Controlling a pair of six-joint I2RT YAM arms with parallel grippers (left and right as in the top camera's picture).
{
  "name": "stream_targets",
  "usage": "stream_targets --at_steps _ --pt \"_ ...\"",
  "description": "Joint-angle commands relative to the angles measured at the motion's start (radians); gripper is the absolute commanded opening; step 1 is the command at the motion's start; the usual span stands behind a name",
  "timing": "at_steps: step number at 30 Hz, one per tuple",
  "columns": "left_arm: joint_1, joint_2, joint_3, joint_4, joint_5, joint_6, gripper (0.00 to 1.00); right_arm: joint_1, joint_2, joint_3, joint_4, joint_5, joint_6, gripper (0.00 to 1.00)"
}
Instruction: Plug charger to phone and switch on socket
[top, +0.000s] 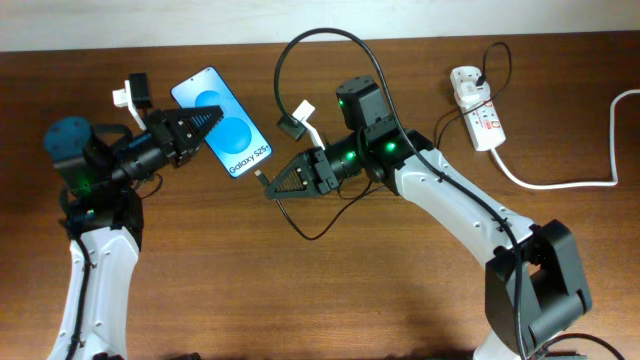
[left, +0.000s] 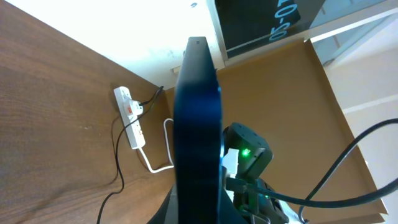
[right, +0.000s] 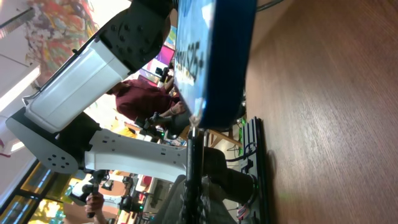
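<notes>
With the left gripper (top: 213, 116) clamped on the phone (top: 238, 138) at table-left and the right gripper (top: 271, 186) pinching the charger (top: 300, 40) by its tip at the phone's lower edge, plugging-in seemingly needed fine alignment, then a straight push.

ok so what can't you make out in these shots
Whether the charger tip is seated in the phone: too small overhead; in the right wrist view the joint is blurred.
The socket switches, on or off: too small overhead and in the left wrist view.
The phone's screen in the left wrist view: it shows edge-on.
The left pincer fingertips in the left wrist view: the phone hides them.
</notes>
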Motion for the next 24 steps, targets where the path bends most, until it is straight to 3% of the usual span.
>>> stream_targets --at_steps 1,7,24 --pt "0.003 -0.010 0.016 0.007 0.027 -0.008 0.00 0.002 -0.001 0.010 0.006 -0.016 -0.003 0.04" --pt "0.003 -0.010 0.016 0.007 0.059 0.000 0.00 0.002 -0.001 0.010 0.096 -0.016 0.076 0.05" --pt "0.003 -0.010 0.016 0.007 0.057 -0.001 0.00 0.003 -0.001 0.010 0.098 -0.012 0.179 0.04"
